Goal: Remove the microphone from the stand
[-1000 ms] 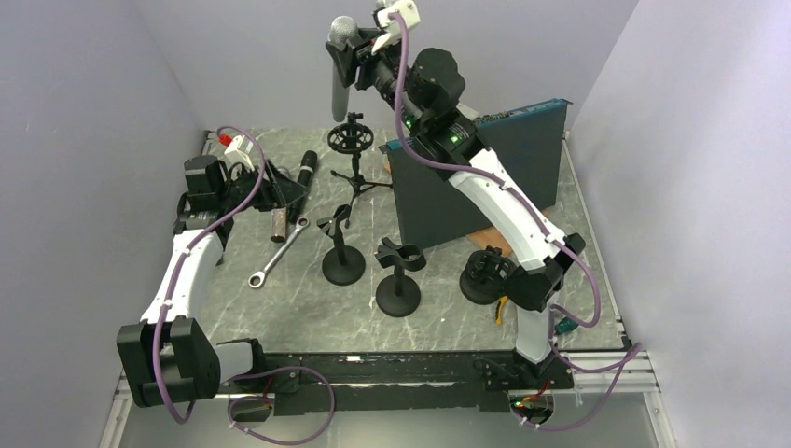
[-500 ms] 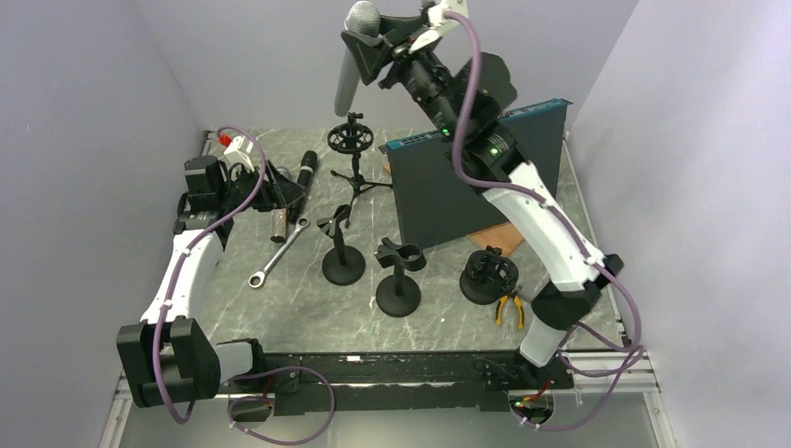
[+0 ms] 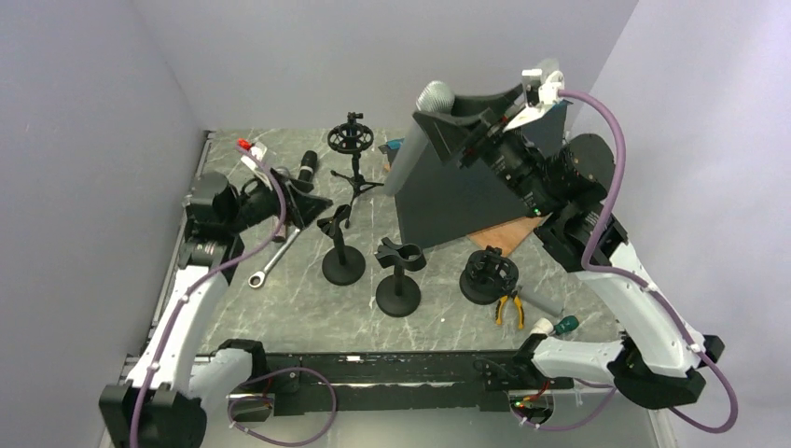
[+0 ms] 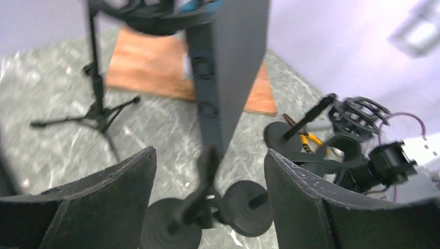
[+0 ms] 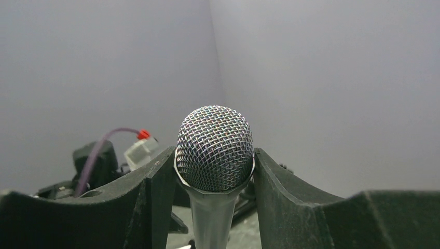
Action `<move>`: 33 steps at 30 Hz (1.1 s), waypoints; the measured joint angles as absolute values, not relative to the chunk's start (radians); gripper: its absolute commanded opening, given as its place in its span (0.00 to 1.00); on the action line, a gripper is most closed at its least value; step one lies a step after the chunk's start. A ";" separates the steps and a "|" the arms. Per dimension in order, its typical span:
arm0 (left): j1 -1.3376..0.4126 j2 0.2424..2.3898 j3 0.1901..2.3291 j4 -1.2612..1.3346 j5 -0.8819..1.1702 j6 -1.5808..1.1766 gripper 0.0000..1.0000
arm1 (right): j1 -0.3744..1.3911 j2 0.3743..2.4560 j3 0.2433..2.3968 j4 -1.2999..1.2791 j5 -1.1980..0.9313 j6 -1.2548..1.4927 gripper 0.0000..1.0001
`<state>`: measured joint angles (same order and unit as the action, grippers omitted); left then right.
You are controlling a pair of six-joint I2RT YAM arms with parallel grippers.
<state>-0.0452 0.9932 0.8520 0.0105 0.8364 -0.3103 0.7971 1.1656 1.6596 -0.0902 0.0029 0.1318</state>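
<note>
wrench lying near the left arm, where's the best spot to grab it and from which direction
Take the wrench by the middle of its slim shank, coming straight down from above with the jaws across its width. It lies flat and slanted on the table, so only its narrow edges offer a hold, and the mid-shank is bare and likely balanced.

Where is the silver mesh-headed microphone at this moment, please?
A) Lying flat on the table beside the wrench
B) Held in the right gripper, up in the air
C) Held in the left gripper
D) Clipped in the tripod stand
B, since the right gripper is clamped on the microphone just below its mesh head, raised in the air.
</note>
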 measured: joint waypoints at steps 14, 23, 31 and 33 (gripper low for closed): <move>-0.672 0.965 1.127 -0.015 0.524 -0.273 0.86 | 0.797 1.043 1.436 -0.142 -0.049 0.253 0.00; -0.821 1.056 1.220 -0.081 0.351 -0.255 0.86 | 0.797 1.015 1.377 -0.143 -0.078 0.293 0.00; -0.855 1.074 1.262 -0.135 0.229 -0.236 0.85 | 0.797 1.007 1.374 -0.139 -0.093 0.312 0.00; -0.855 1.092 1.289 -0.149 0.228 -0.228 0.85 | 0.797 1.007 1.372 -0.134 -0.101 0.320 0.00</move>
<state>-0.8555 1.0920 1.2892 -0.1490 0.2276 -0.2279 0.7971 1.0069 1.3720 -0.1345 -0.1009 0.3199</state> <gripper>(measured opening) 0.852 0.533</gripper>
